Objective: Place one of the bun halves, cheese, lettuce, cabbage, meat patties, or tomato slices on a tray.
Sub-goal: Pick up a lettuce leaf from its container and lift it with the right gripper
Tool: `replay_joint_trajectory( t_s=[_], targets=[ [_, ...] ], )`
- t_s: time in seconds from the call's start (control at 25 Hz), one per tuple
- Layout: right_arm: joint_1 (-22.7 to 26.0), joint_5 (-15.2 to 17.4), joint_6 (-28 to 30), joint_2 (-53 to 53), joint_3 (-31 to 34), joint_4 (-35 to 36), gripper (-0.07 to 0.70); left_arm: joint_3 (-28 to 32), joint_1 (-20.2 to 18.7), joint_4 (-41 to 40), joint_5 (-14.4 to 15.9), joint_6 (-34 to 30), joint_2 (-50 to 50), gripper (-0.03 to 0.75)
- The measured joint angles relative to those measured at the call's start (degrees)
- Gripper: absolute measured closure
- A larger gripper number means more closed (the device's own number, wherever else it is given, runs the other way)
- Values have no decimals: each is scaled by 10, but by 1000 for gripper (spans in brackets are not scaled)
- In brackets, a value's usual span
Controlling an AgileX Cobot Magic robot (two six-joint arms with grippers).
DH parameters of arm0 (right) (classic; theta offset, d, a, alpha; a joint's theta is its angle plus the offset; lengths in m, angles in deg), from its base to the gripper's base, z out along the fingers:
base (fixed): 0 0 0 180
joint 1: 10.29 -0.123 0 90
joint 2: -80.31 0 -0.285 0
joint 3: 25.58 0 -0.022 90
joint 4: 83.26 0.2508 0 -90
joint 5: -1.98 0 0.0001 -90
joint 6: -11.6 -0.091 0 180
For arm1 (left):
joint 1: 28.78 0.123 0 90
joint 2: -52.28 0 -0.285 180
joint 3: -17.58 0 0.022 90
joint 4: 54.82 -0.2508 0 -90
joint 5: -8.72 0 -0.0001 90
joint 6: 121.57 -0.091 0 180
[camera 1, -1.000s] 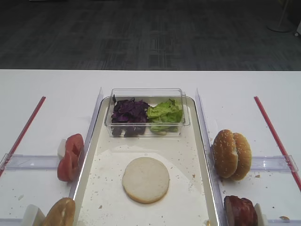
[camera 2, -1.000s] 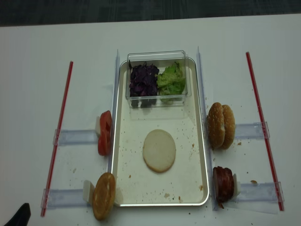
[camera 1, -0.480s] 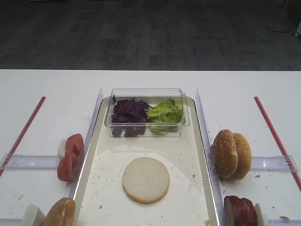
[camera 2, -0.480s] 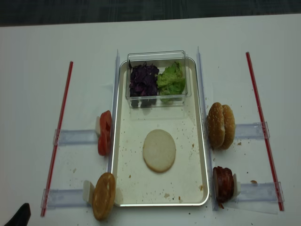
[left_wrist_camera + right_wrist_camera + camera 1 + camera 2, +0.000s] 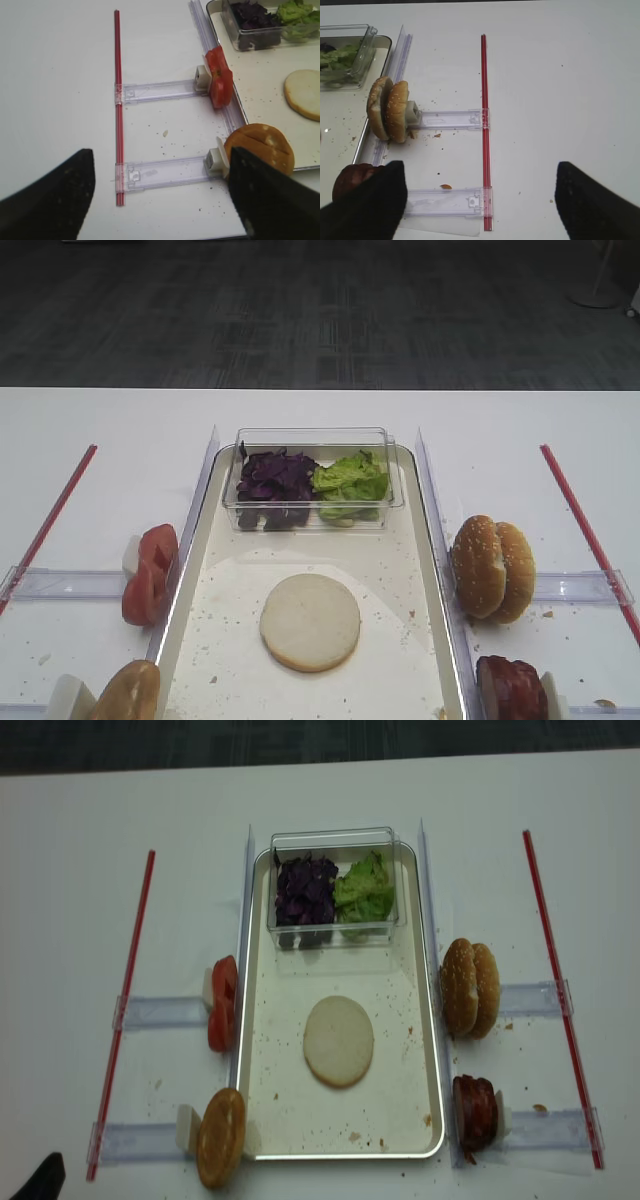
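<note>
A pale bun disc (image 5: 310,622) lies cut face up in the middle of the tray (image 5: 392,558). Two sesame bun halves (image 5: 388,111) stand on edge right of the tray, with dark meat patties (image 5: 354,178) nearer me. On the left stand tomato slices (image 5: 218,77) and a golden bun half (image 5: 260,155). Purple cabbage (image 5: 275,478) and green lettuce (image 5: 350,480) fill a box. Cheese is out of view. My left gripper (image 5: 160,197) hovers open over the left table. Over the right side my right gripper (image 5: 480,200) also stands open, holding nothing.
A clear plastic box (image 5: 312,480) sits at the tray's far end. Clear plastic holder rails (image 5: 160,91) (image 5: 451,119) run out from the tray on both sides to red strips (image 5: 50,525) (image 5: 585,530). Crumbs dot the tray and table.
</note>
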Motion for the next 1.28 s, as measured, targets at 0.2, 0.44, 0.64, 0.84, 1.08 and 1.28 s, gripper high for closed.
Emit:
replay_joint_trajectory(
  t_s=[0.2,0.44,0.64,0.84,1.08,1.28],
  targets=[
    [0,-2,0,27,0,0,12,0,0,0,0,0,0,206],
    [0,-5,0,108,-32,2,12,0,0,0,0,0,0,206],
    [0,-18,0,204,-73,2,13,0,0,0,0,0,0,206],
    [0,-40,0,322,-127,4,15,0,0,0,0,0,0,206],
    [0,-60,0,486,-213,7,15,0,0,0,0,0,0,206],
    [0,-67,50,625,-293,53,15,0,0,0,0,0,0,206]
  ],
)
